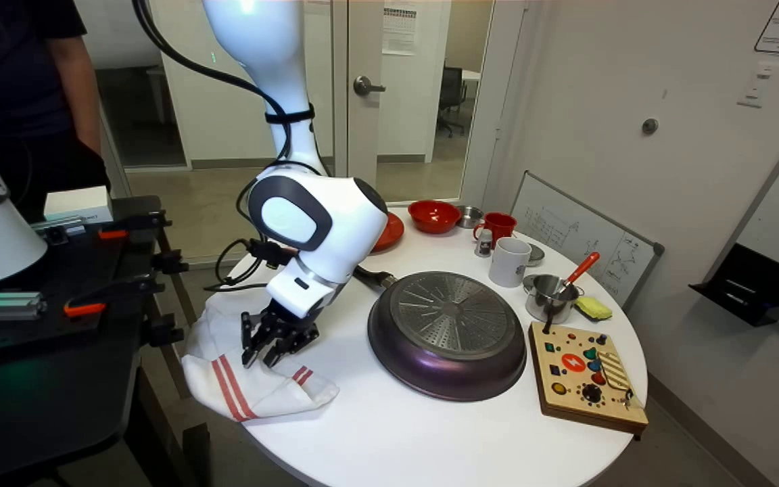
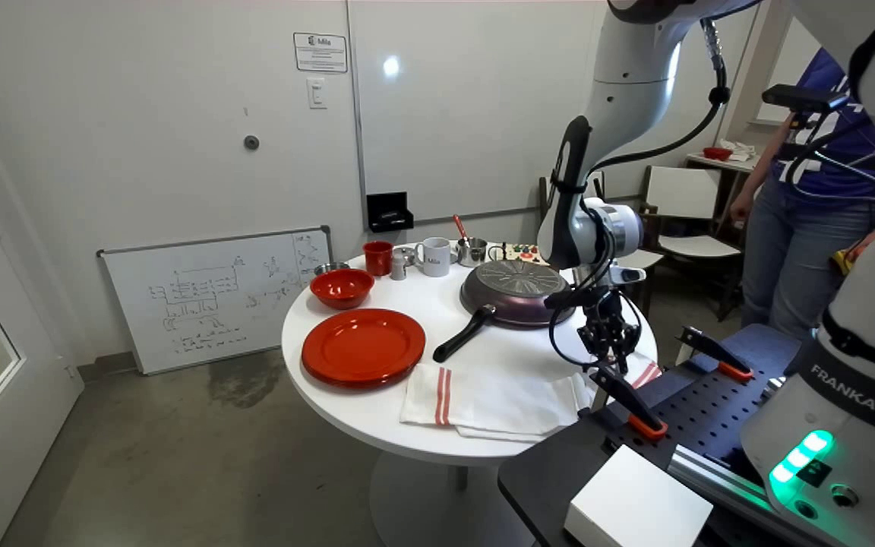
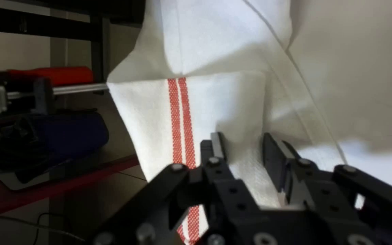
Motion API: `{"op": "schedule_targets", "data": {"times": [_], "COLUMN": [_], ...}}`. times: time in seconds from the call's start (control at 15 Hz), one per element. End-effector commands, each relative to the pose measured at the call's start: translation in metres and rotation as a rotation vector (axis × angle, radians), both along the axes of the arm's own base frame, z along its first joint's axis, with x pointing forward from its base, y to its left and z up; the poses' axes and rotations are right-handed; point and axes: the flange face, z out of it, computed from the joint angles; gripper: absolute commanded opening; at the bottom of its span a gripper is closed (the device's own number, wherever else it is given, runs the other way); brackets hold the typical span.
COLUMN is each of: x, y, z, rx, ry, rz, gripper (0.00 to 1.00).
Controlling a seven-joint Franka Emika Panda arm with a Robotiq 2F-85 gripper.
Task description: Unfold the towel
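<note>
A white towel with red stripes (image 1: 271, 398) lies on the round white table, still partly folded and rumpled. In an exterior view its folded end (image 2: 502, 399) lies near the table's front edge, with a stripe pair at its left. In the wrist view a striped flap of the towel (image 3: 216, 98) lies over other layers, and its left side reaches past the table edge. My gripper (image 3: 243, 143) is open, with towel cloth showing between and beneath its fingers. It points down at the towel in both exterior views (image 1: 260, 360) (image 2: 608, 357). Whether the fingertips touch the cloth is unclear.
An upside-down pan (image 1: 454, 318) stands beside the towel, its handle (image 2: 468, 333) pointing toward red plates (image 2: 364, 346). A red bowl (image 2: 342, 289), a white mug (image 1: 510, 262), a steel pot (image 1: 552, 297) and a wooden switch box (image 1: 585, 379) stand farther off. A black bench (image 2: 680, 425) with clamps adjoins the table.
</note>
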Motion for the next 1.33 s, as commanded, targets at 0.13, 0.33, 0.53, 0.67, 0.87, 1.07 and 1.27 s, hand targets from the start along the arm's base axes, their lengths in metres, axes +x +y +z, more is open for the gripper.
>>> {"op": "schedule_targets", "data": {"times": [0.13, 0.33, 0.53, 0.67, 0.87, 1.07, 1.27], "x": [0.001, 0.005, 0.013, 0.018, 0.022, 0.019, 0.011], "y": [-0.001, -0.006, -0.017, -0.027, -0.037, -0.040, -0.042], "z": [-0.002, 0.010, 0.031, 0.047, 0.060, 0.060, 0.056], "rx": [0.018, 0.036, 0.026, 0.021, 0.043, 0.098, 0.165], "ry": [0.002, 0.000, 0.033, 0.085, 0.183, 0.299, 0.348], "rz": [0.003, -0.003, 0.002, -0.001, 0.005, 0.033, 0.069], "gripper": [0.00, 0.01, 0.01, 0.01, 0.01, 0.01, 0.01]}}
